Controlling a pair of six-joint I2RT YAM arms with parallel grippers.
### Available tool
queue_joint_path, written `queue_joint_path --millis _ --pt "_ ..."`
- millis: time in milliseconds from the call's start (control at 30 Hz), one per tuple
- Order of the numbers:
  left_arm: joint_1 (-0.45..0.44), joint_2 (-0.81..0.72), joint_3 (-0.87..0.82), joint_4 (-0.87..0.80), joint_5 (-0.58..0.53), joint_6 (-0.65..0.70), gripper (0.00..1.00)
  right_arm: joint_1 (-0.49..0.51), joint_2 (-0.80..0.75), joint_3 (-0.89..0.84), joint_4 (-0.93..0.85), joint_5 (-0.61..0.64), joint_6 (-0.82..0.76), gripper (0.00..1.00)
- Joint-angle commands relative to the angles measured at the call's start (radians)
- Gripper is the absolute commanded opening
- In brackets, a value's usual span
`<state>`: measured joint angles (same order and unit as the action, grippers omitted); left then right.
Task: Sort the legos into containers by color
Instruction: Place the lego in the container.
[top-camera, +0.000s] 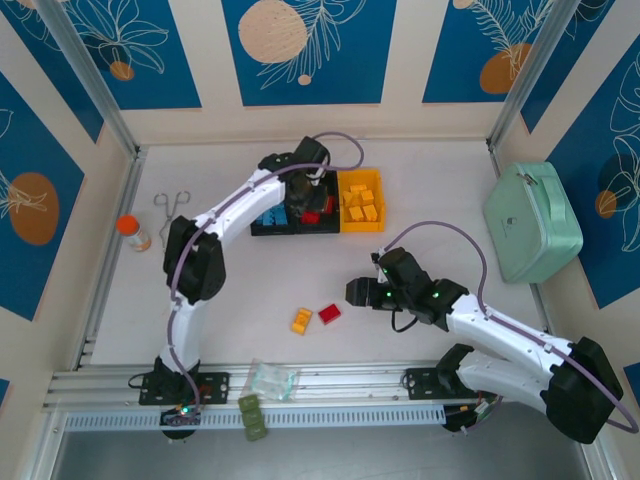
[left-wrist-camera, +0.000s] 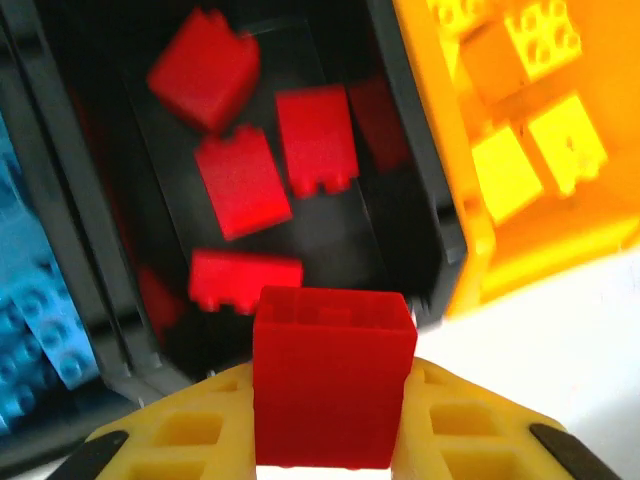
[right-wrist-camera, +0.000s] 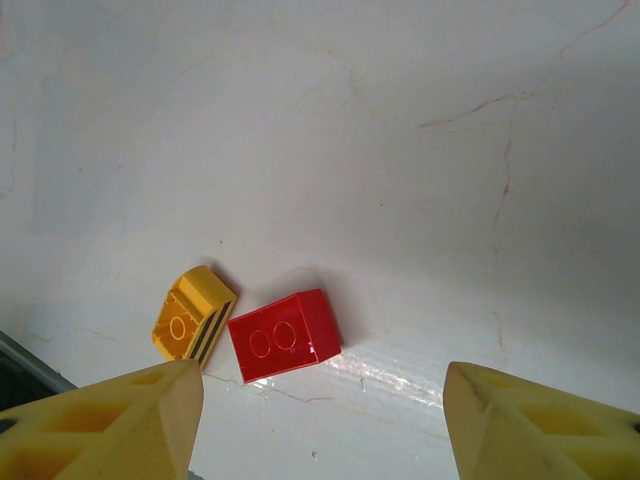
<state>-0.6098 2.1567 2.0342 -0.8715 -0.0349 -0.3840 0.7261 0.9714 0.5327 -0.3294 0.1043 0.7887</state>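
Trouble is likeliest at the release. The left claw (top-camera: 312, 186) pinches a red brick (left-wrist-camera: 333, 385) by its sides above the middle bin (left-wrist-camera: 418, 190), the black one with other red bricks on its floor. In the left wrist view the brick appears to sit over that bin's near rim rather than well inside. Letting go here could, in my judgement, land it on the rim and tip it out onto the table (right-wrist-camera: 400, 120). It could also bounce into the yellow bin (left-wrist-camera: 470, 240) just to one side or the blue bin (top-camera: 262, 231) on the other. A little more reach over the bin's floor before the fingers part would guard against that. The right claw (right-wrist-camera: 320, 385) is spread wide and hangs over the table to the right of two unsorted pieces, a loose red brick (right-wrist-camera: 285, 335) and a yellow brick (right-wrist-camera: 192, 315). They lie just beside each other, nearly touching, and both sit askew to the fingers. Closing on either could catch or shove its neighbour, or twist the chosen brick so it slips from the pads. Carrying both at once would put one colour in the wrong bin.
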Motion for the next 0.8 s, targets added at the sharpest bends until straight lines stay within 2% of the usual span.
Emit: queue_joint_path --millis 0,267,633,700,767 --pt "0.028 0.097 0.147 -0.108 0.014 0.025 0.25 0.000 -0.014 -0.018 0.013 0.008 0.019 0.65" --pt "0.052 0.290 0.404 -0.147 -0.018 0.049 0.26 -0.001 -0.017 -0.012 -0.009 0.019 0.019 0.65" --pt "0.052 0.352 0.445 -0.129 -0.021 0.073 0.29 -0.001 -0.014 -0.018 -0.011 0.023 0.032 0.65" --pt "0.052 0.357 0.446 -0.130 -0.017 0.071 0.31 -0.001 -0.014 -0.017 -0.010 0.025 0.032 0.65" --pt "0.052 0.356 0.446 -0.128 -0.016 0.068 0.39 -0.001 -0.013 -0.015 -0.008 0.025 0.032 0.65"
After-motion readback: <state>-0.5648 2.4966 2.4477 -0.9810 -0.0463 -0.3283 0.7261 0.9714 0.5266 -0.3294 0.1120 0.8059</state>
